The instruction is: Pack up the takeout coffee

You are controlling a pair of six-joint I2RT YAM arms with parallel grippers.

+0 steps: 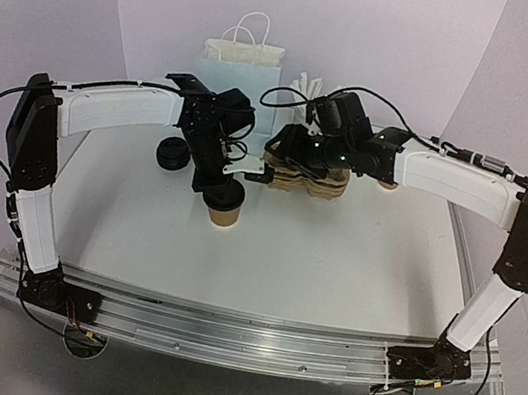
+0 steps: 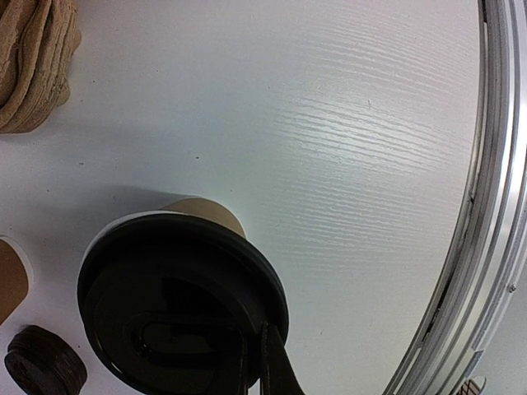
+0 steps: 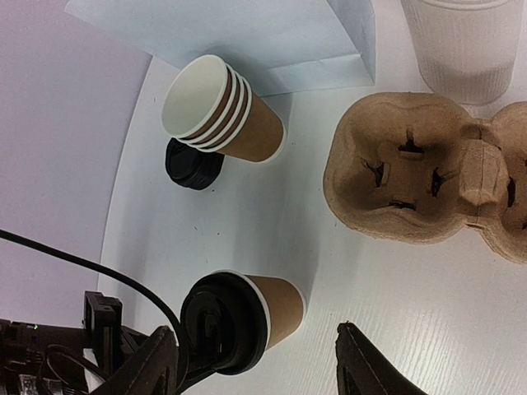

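Observation:
One brown takeout coffee cup (image 1: pixel 225 215) stands upright on the table, left of centre. A black lid (image 2: pixel 181 304) lies on its rim, and the cup's white rim shows just under the lid (image 3: pixel 222 325). My left gripper (image 2: pixel 255 362) is shut on the lid's edge, directly above the cup (image 3: pixel 284 309). In the top view the left gripper (image 1: pixel 219 188) partly hides the lid. A stack of nested brown cups (image 3: pixel 222 111) stands behind, with spare black lids (image 3: pixel 193 163) beside it. My right gripper (image 3: pixel 259 370) hangs open above the table, holding nothing, near the pulp carrier (image 3: pixel 428 169).
Stacked cardboard cup carriers (image 1: pixel 308 178) sit at the table's middle back. A white paper bag (image 1: pixel 240 67) stands behind them. The white cup of wrapped straws (image 3: pixel 465 45) is to the right of the bag. The table's metal rail (image 2: pixel 494 247) runs along the near edge.

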